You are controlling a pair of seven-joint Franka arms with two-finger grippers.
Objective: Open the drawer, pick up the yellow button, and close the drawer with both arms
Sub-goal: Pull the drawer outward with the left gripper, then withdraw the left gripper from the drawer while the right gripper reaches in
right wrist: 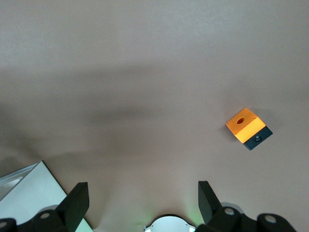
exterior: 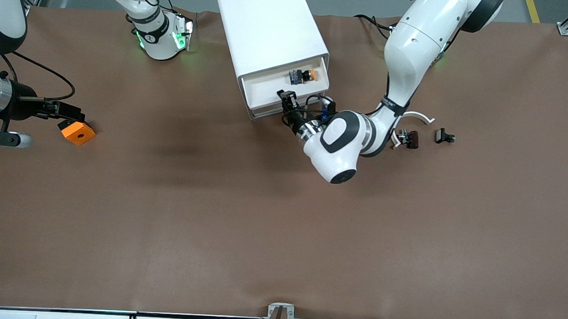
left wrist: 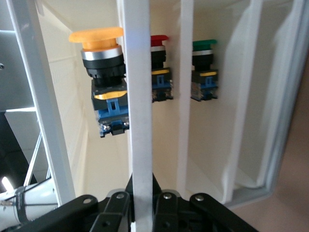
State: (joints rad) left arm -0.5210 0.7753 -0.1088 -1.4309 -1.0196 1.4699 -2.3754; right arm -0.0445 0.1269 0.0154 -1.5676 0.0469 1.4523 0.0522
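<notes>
On the brown table the drawer (exterior: 287,90) stands pulled out, my left gripper (exterior: 288,101) pinching its front, the button (exterior: 303,76) untaken inside, my right gripper (right wrist: 141,200) waiting wide above the table.

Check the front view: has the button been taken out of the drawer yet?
No, the button lies in the open drawer, with the left tool at its front.

Even overhead lighting; the brown table (exterior: 262,225) reads evenly lit, with soft, diffuse shadows beside the cabinet (exterior: 270,29) and under the left arm (exterior: 342,143). Green indicator glow marks a third arm at the back. Left wrist view: bright, washed-out drawer (left wrist: 140,96) front, near edges soft; button (left wrist: 104,77) sharp. Right wrist view: broad blurred shadow bands on the table, orange block (right wrist: 248,128) crisp
</notes>
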